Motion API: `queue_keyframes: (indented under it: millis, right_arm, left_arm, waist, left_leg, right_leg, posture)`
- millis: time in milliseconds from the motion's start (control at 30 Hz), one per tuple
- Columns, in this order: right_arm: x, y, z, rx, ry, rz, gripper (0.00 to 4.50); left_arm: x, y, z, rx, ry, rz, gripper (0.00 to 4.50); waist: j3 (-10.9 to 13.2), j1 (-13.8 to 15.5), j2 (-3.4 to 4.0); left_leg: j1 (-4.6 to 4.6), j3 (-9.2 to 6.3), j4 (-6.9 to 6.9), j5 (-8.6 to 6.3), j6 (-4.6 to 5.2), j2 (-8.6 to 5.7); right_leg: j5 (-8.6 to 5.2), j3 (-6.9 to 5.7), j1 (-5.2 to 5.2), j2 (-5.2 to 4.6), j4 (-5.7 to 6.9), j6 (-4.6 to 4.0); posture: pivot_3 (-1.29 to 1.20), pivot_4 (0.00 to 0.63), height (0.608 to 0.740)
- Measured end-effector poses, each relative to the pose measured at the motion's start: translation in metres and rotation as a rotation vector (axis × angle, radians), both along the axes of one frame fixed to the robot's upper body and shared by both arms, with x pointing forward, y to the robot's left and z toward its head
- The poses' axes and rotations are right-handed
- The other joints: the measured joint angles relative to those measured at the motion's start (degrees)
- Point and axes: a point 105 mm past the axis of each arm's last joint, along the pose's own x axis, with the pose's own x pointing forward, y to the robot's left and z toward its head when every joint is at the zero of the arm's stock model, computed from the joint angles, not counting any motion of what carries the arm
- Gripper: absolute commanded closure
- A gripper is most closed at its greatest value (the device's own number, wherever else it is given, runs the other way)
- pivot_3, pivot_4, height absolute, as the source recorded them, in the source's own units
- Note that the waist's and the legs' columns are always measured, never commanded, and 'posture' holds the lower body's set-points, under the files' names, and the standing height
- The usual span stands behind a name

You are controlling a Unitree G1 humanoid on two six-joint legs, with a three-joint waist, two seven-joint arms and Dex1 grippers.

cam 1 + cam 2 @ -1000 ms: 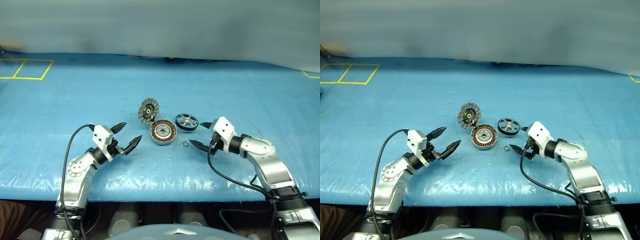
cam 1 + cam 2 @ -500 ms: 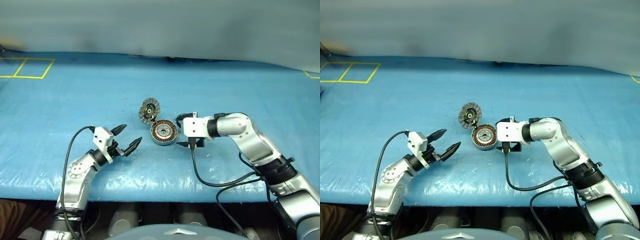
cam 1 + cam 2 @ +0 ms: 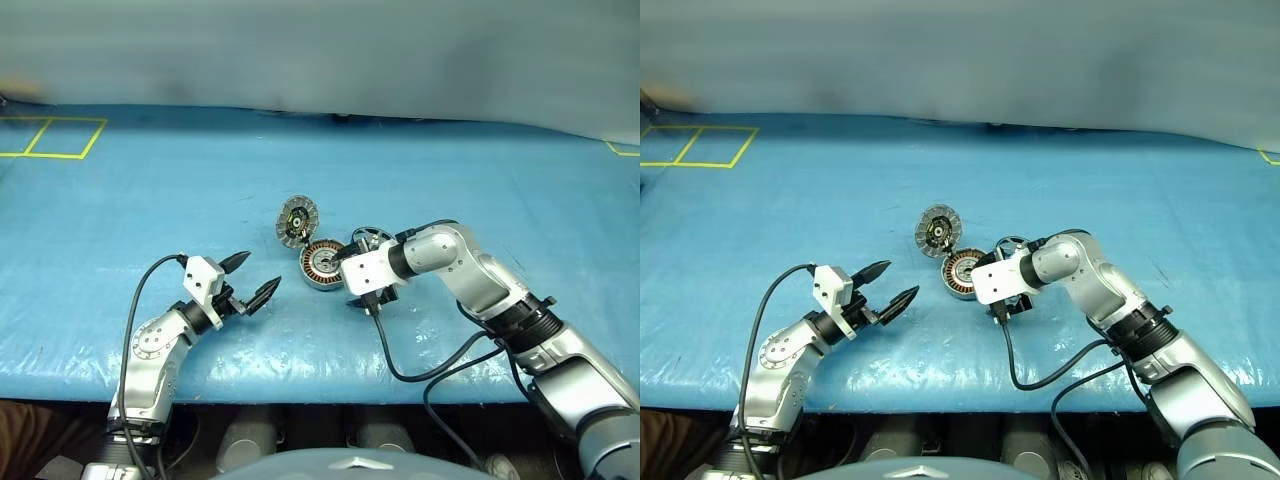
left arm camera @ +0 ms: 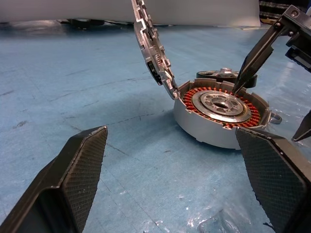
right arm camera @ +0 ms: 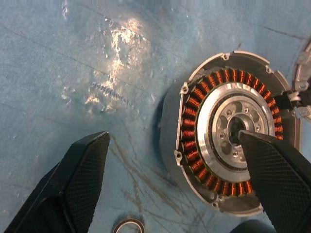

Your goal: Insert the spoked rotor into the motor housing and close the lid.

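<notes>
The motor housing (image 3: 322,263), a silver cup with copper windings, lies on the blue table. The lid (image 3: 297,220) stands tilted on edge against the housing's far rim, its dark centre showing. Just right of the housing lies the spoked rotor (image 3: 372,236), partly hidden behind my right gripper (image 3: 348,280). That gripper is open and points down at the housing's right side; one of its fingers (image 4: 253,56) hangs over the windings, holding nothing. My left gripper (image 3: 262,270) is open and empty, left of the housing and aimed at it. The right wrist view looks down into the housing (image 5: 228,141).
A tiny wire ring (image 5: 129,225) lies on the cover close to the housing, under my right gripper. Yellow tape squares (image 3: 50,135) mark the far left of the table. The table's front edge (image 3: 320,385) runs just behind both arms.
My right arm has swung left from beside the rotor to the housing, and its gripper has rolled and tipped downward. The left gripper and the parts have stayed put.
</notes>
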Motion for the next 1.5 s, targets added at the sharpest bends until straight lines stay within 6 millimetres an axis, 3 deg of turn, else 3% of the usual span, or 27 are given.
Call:
queue_keyframes:
  millis: [433, 533, 700, 767, 867, 1100, 1300, 1500]
  right_arm:
    - [0.01, 0.003, -0.009, -0.036, 0.033, 0.014, 0.06]
    - [0.012, 0.004, -0.011, -0.035, 0.041, 0.012, 0.63]
    - [0.017, 0.005, -0.007, -0.03, 0.032, 0.006, 2.18]
    - [0.016, 0.005, -0.005, -0.022, 0.039, 0.009, 2.18]
    - [0.014, 0.006, -0.004, -0.001, 0.05, 0.004, 2.64]
    - [0.001, 0.012, -0.007, 0.084, 0.069, -0.057, 2.69]
    - [-0.022, 0.029, -0.01, 0.211, 0.214, -0.142, 2.69]
    - [-0.03, 0.044, -0.01, 0.318, 0.334, -0.263, 2.69]
  left_arm:
    - [-0.005, 0.003, -0.008, -0.001, 0.028, 0.015, 0.0]
    - [-0.005, 0.003, -0.008, -0.001, 0.03, 0.021, 0.0]
    - [-0.006, 0.003, -0.009, -0.008, 0.033, 0.031, 0.0]
    - [-0.006, 0.003, -0.01, -0.008, 0.036, 0.033, 0.0]
    - [-0.007, 0.003, -0.01, -0.009, 0.036, 0.034, 0.0]
    - [-0.008, 0.004, -0.012, -0.009, 0.043, 0.036, 0.0]
    - [-0.014, 0.008, -0.019, -0.002, 0.066, 0.049, 0.0]
    - [-0.022, 0.017, -0.024, 0.019, 0.09, 0.066, 0.0]
  waist:
    - [0.0, -0.28, 0.0]
    - [0.0, -0.45, 0.0]
    - [-0.01, -0.44, 0.01]
    - [-0.02, -0.53, 0.0]
    - [-0.03, -0.59, 0.0]
    - [-0.04, -1.3, 0.01]
    - [-0.07, -1.34, 0.01]
    - [-0.07, -1.42, 0.02]
  left_leg:
    - [0.02, -0.01, 0.0, 0.02, -0.03, 0.0]
    - [0.08, -0.02, 0.01, 0.0, -0.01, 0.0]
    - [0.08, -0.05, 0.01, -0.01, -0.01, -0.01]
    - [0.08, -0.05, 0.0, -0.01, -0.02, -0.01]
    - [0.08, -0.06, -0.02, -0.02, -0.01, -0.01]
    - [0.06, -0.06, -0.12, -0.11, -0.1, 0.01]
    - [0.05, -0.06, -0.19, -0.23, -0.21, 0.03]
    - [0.05, -0.06, -0.18, -0.25, -0.25, 0.04]
  right_leg:
    - [0.03, -0.01, 0.01, 0.0, 0.01, -0.02]
    - [0.05, -0.01, 0.07, -0.01, 0.01, -0.05]
    - [0.09, -0.02, 0.07, -0.03, 0.0, -0.05]
    - [0.09, -0.02, 0.07, -0.04, 0.0, -0.04]
    - [0.1, -0.03, 0.05, -0.05, 0.0, -0.04]
    - [0.13, -0.01, -0.03, -0.06, 0.01, 0.0]
    - [0.16, -0.03, -0.11, -0.06, 0.03, 0.05]
    - [0.12, -0.04, -0.13, -0.09, 0.05, -0.18]
  posture:
    - [0.0, 0.15, 0.74]
    - [0.0, 0.15, 0.74]
    - [0.0, 0.15, 0.74]
    - [0.0, 0.15, 0.74]
    - [0.0, 0.15, 0.74]
    - [0.0, 0.15, 0.74]
    - [0.0, 0.15, 0.74]
    - [0.0, 0.15, 0.74]
